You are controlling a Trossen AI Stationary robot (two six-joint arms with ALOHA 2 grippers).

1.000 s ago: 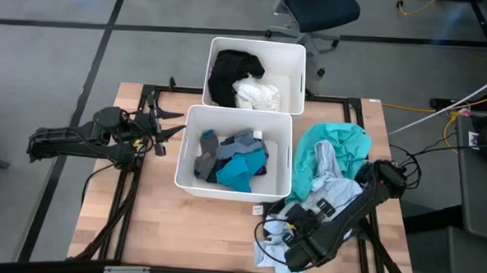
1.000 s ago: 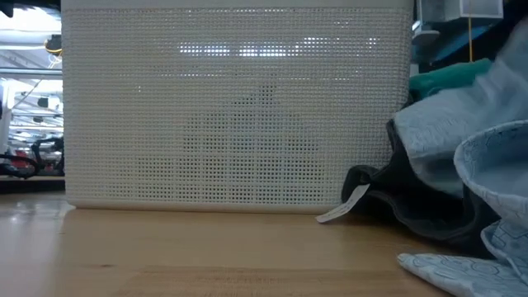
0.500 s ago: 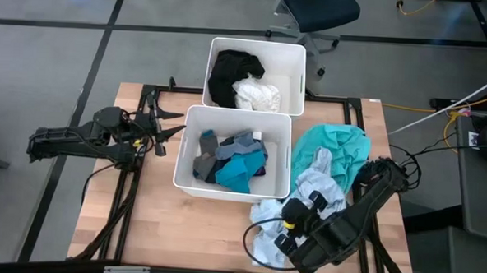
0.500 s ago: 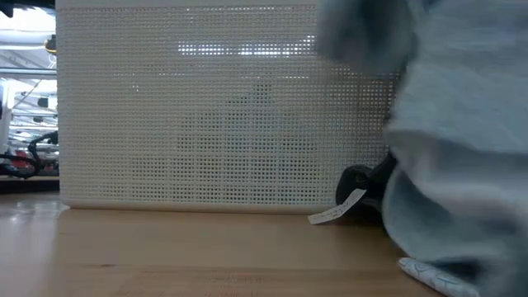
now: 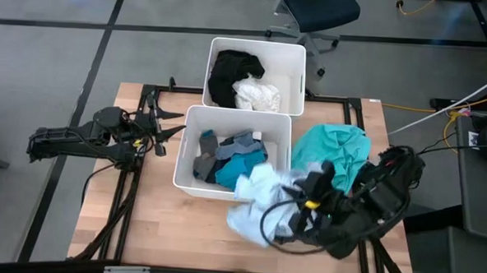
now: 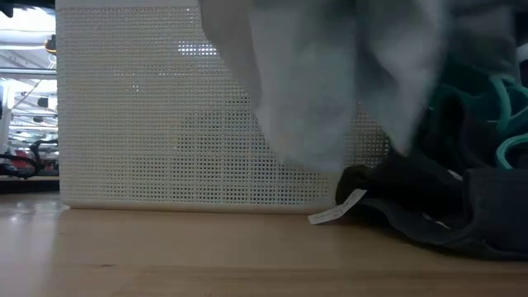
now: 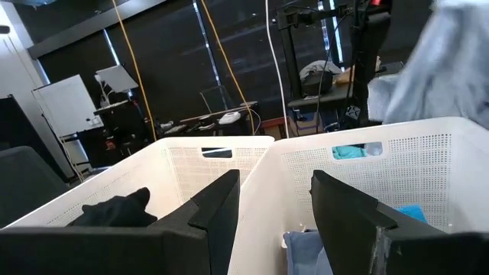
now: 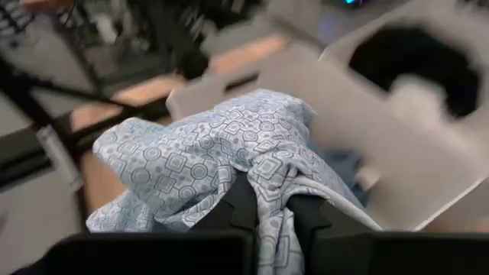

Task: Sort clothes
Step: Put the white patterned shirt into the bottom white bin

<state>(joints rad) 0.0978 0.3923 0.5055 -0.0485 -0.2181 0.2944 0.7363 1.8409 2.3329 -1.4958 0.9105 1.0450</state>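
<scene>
My right gripper (image 5: 297, 190) is raised over the table's near right part and is shut on a light blue patterned garment (image 5: 255, 200), by the near right corner of the near white bin (image 5: 190, 147). In the low view the garment (image 6: 313, 82) hangs in front of that bin. A teal garment (image 5: 335, 152) and a dark grey one (image 6: 429, 206) lie on the table at the right. The near bin holds grey, navy and teal clothes (image 5: 230, 162). The far bin (image 5: 296, 73) holds black and white ones. My left gripper (image 5: 168, 130) waits open, left of the near bin. My right gripper pinches a bunched fold of the light blue garment (image 8: 269, 191) between its two fingers (image 8: 243, 205). The fingers slant downward, coming from the table's right side. The garment hangs slack below and ahead of the fingers, and its lower end (image 6: 307, 153) is clear of the table.
The two white bins stand end to end in the table's middle, the near one's perforated wall (image 6: 165, 124) facing the near edge. A white tag (image 6: 338, 208) sticks out from the dark grey garment. Bare wood (image 5: 182, 224) shows near the front edge. Cables and an office chair (image 5: 315, 12) lie beyond the table.
My right gripper has gone up and toward the near bin, tipping from pointing steeply down to a shallower slant. The light blue garment went with it: it has come off the pile at the table's right and now hangs clear, uncovering the teal and dark grey garments.
</scene>
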